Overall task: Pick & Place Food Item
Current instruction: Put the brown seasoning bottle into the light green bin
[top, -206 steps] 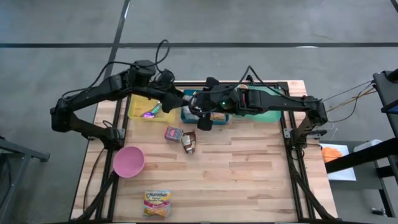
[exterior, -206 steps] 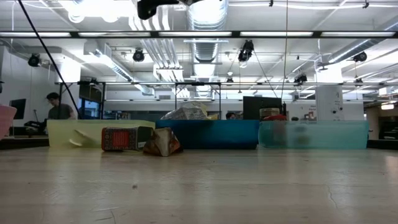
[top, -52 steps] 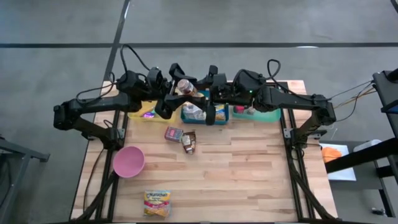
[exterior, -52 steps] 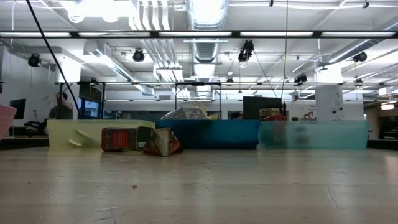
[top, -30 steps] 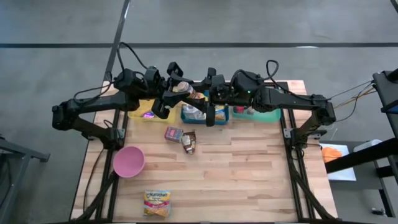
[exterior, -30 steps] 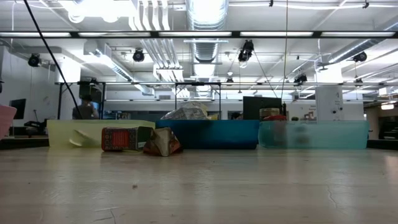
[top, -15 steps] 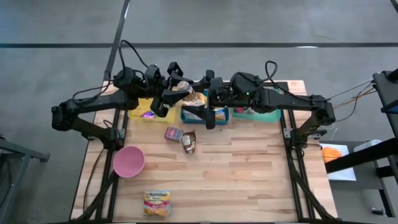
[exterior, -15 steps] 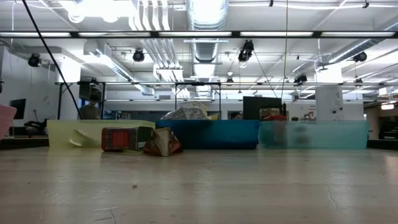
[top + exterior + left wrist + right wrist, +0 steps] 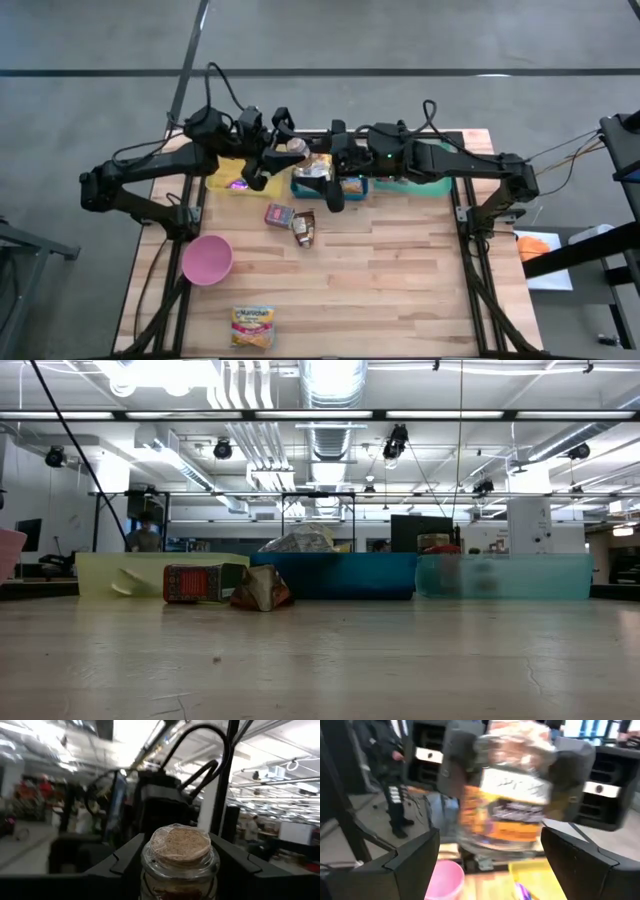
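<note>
left hand (image 9: 275, 150) grips a cork-topped jar (image 9: 180, 860), label probably blurred.

A: Where's the jar (image 9: 180, 861)?
B: Held upright above the bins. Clear glass, round cork-coloured lid, orange label.
A: Contents?
B: Something reddish, can't tell what.

Pink bowl (image 9: 207, 259) — near the table's (image 9: 400, 290) left edge.
</note>
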Controlling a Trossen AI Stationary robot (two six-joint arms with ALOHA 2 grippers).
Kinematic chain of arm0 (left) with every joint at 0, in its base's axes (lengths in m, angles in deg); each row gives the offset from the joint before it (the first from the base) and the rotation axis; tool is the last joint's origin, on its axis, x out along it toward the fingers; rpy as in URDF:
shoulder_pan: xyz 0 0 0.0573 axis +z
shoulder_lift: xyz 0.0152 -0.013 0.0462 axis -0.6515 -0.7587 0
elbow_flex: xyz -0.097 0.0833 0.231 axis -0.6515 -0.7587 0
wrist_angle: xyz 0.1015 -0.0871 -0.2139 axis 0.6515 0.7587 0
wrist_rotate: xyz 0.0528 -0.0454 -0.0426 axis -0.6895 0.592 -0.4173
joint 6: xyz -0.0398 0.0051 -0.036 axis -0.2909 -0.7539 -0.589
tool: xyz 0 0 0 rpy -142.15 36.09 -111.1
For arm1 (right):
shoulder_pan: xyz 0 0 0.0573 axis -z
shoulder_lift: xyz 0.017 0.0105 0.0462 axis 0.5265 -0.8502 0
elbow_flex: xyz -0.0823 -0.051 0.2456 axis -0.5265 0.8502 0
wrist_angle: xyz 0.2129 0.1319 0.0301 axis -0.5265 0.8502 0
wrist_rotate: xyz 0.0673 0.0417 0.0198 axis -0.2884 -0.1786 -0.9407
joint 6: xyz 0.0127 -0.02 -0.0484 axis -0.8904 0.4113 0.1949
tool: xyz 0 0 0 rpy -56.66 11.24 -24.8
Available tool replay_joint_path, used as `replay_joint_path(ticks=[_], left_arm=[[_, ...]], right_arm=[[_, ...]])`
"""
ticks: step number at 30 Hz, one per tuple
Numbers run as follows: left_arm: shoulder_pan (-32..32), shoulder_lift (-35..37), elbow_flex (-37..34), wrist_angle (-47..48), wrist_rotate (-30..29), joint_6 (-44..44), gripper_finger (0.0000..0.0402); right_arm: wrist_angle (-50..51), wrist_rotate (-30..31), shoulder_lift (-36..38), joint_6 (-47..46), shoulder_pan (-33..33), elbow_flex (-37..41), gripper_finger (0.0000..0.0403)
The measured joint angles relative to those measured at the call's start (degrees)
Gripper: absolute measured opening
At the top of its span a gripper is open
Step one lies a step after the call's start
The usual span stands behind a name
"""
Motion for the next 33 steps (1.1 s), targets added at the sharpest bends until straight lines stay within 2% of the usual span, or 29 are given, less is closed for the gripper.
replay_joint_path(ticks=[9, 11, 14, 19, 24, 30, 33], left_arm=[[1.8, 2.9, 0.0, 9.7, 13.7, -8.2, 0.0185], [2.3, 3.4, 0.0, 11.7, 17.6, -10.2, 0.0185], [2.4, 3.2, 0.0, 15.4, 22.3, -14.1, 0.0185], [2.4, 0.5, 0.0, 21.3, 24.2, -18.1, 0.0185], [2.4, -2.5, 0.0, 20.8, 25.9, -20.0, 0.0185], [1.5, -5.6, 0.1, 18.9, 28.9, -23.3, 0.0185], [0.5, -7.9, 2.5, 18.8, 30.7, -23.9, 0.0185]], right_arm=[[16.1, 1.3, 4.2, 3.0, 0.0, -0.1, 0.0343], [19.8, 0.0, 5.2, 4.2, 0.0, -0.1, 0.0343], [22.3, -5.0, 6.9, 6.3, 0.0, 0.0, 0.0343], [24.1, -10.5, 9.1, 8.7, 0.0, -0.2, 0.0343], [24.5, -15.8, 9.3, 10.5, 0.1, -0.1, 0.0343], [23.8, -18.4, 8.5, 14.5, 0.2, -0.1, 0.0343], [22.6, -22.7, 7.5, 14.7, 1.0, -0.1, 0.0343]])
